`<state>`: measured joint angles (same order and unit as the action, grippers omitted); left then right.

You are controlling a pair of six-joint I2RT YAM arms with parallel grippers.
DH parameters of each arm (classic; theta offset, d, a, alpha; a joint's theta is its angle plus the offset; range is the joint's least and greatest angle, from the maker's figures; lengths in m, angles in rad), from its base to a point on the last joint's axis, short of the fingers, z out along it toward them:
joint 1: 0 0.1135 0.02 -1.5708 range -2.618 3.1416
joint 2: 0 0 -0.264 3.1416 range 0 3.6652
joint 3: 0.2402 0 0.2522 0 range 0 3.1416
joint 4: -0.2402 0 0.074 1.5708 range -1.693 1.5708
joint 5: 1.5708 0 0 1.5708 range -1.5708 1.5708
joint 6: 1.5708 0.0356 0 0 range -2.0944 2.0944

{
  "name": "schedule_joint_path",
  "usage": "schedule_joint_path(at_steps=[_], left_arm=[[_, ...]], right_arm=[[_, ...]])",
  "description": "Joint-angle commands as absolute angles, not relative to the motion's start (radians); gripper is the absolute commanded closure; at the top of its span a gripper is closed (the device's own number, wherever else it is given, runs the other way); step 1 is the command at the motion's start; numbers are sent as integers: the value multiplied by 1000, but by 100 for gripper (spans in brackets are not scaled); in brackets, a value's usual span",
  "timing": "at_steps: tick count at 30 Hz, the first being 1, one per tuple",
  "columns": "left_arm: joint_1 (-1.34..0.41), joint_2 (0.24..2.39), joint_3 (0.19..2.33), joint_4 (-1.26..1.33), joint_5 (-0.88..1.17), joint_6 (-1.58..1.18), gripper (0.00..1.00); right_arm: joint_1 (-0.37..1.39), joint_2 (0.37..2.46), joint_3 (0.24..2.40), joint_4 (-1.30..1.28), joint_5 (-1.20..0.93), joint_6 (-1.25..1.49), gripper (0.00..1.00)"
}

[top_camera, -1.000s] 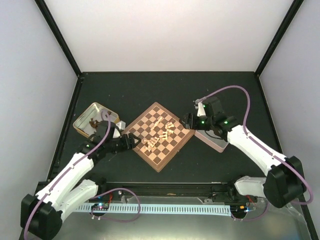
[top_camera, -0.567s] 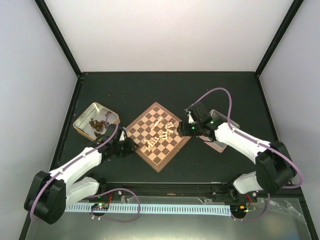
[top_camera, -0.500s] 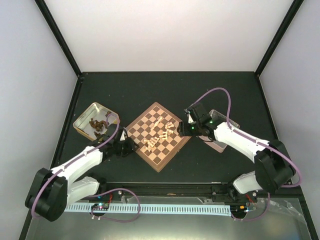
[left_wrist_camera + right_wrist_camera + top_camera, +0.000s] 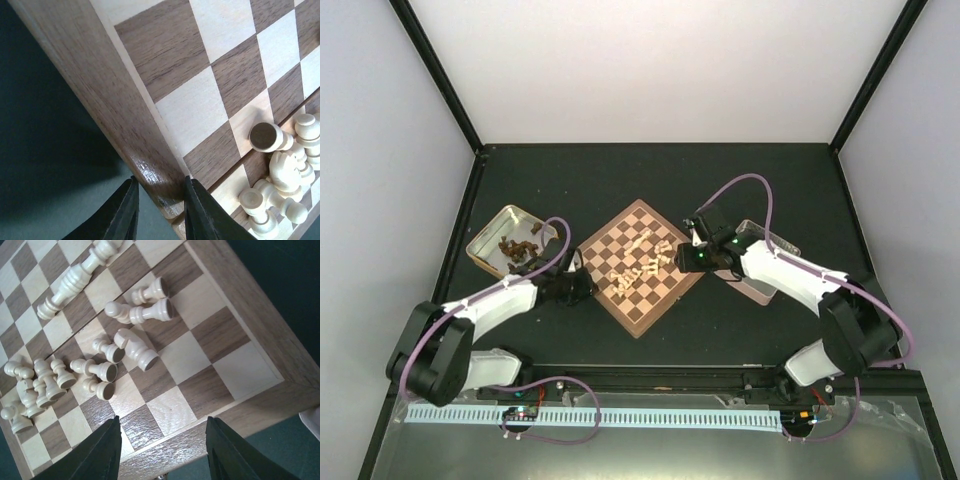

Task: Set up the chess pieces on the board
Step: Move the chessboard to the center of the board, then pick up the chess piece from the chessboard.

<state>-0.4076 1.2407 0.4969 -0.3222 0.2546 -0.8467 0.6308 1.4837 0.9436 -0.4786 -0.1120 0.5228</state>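
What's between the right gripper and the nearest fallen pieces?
Nothing but bare squares of the board separates right gripper from chess pieces, per right wrist view.

Toppled chess pieces (image 4: 642,263) amid the board (image 4: 636,312); bare squares near rim.

Dark matte table (image 4: 650,175) carries three things. In the middle sits the wooden board (image 4: 632,318), turned corner-on toward the near edge. Left of it lies an open tin (image 4: 486,247); right, a second tin (image 4: 757,291), only partly visible.
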Motion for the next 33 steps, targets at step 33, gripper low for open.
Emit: schedule_joint_path(at_steps=[33], left_arm=[[-387,1327,741,-358,211,-632,59]], right_arm=[[690,1849,1217,-531,73,242,64]])
